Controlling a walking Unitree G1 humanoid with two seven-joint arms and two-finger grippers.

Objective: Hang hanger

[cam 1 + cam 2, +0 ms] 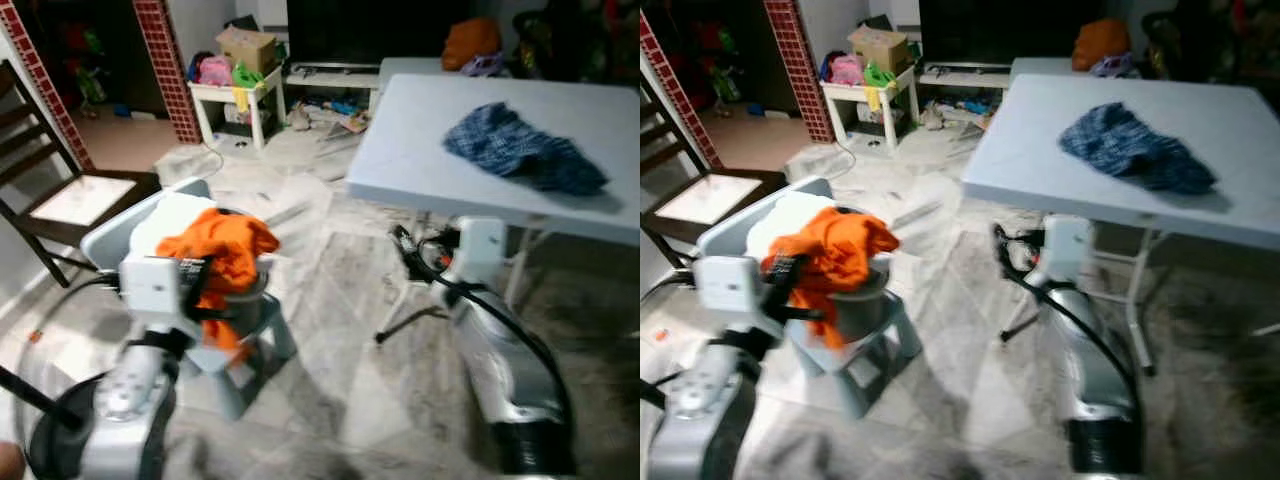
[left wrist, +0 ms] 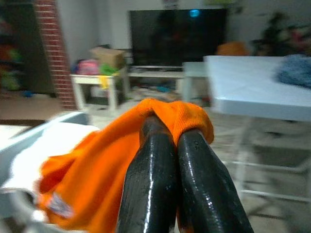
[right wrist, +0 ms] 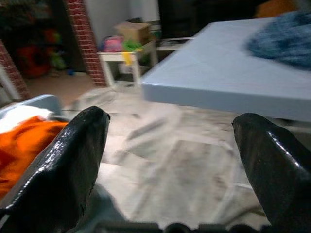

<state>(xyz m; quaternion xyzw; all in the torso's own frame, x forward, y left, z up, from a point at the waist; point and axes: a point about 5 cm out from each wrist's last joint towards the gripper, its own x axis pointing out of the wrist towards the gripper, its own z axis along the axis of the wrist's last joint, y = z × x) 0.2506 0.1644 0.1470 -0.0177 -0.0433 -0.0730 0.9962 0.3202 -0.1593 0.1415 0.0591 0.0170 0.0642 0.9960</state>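
Note:
An orange garment [image 1: 220, 250] lies heaped over a grey basket [image 1: 258, 308] on a small pale-blue chair [image 1: 118, 232], with a white cloth [image 1: 170, 215] behind it. My left gripper [image 2: 175, 130] is shut on a fold of the orange garment [image 2: 97, 170], its fingers pressed together with cloth draped over the tips. In the left eye view the left gripper [image 1: 198, 272] sits at the garment's near left side. My right gripper [image 3: 175, 131] is open and holds nothing. It hovers low by the near left corner of the white folding table [image 1: 420, 150].
A blue checked cloth [image 1: 525, 150] lies on the white table. A dark wooden chair [image 1: 60, 200] stands at the far left. Beyond are a brick pillar [image 1: 165, 60], a small white side table [image 1: 235, 92] with a box, and a dark TV [image 1: 370, 30]. Marbled floor lies between chair and table.

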